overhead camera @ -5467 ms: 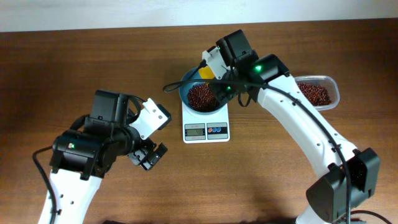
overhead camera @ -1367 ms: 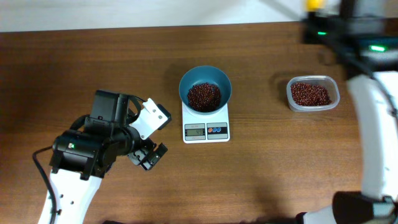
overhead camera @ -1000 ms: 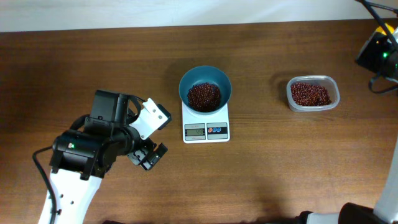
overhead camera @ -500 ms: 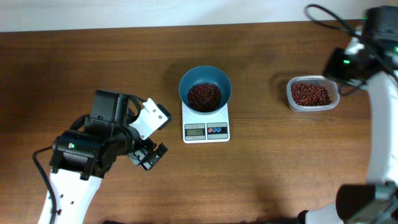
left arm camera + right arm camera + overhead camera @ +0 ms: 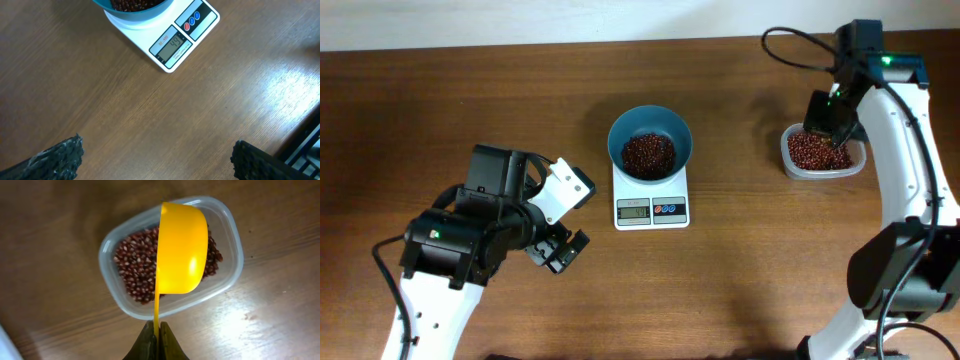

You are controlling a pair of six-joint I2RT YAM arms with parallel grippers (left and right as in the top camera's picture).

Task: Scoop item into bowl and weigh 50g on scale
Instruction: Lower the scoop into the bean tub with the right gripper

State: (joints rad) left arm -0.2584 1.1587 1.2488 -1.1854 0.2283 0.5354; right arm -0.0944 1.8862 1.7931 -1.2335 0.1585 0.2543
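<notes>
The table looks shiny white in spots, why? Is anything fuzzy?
Left wrist view: light glare whitens the table at the right, and the fingers of the left gripper look soft at the bottom edge. Right wrist view: a bright patch on the wood beside the tub, and a shine on the yellow scoop. Overhead view: even light, all sharp.

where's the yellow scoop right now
In the right wrist view the yellow scoop hangs over the clear tub of beans, its handle pinched in the jaws of the right gripper, well right of the scale in the overhead view.
</notes>
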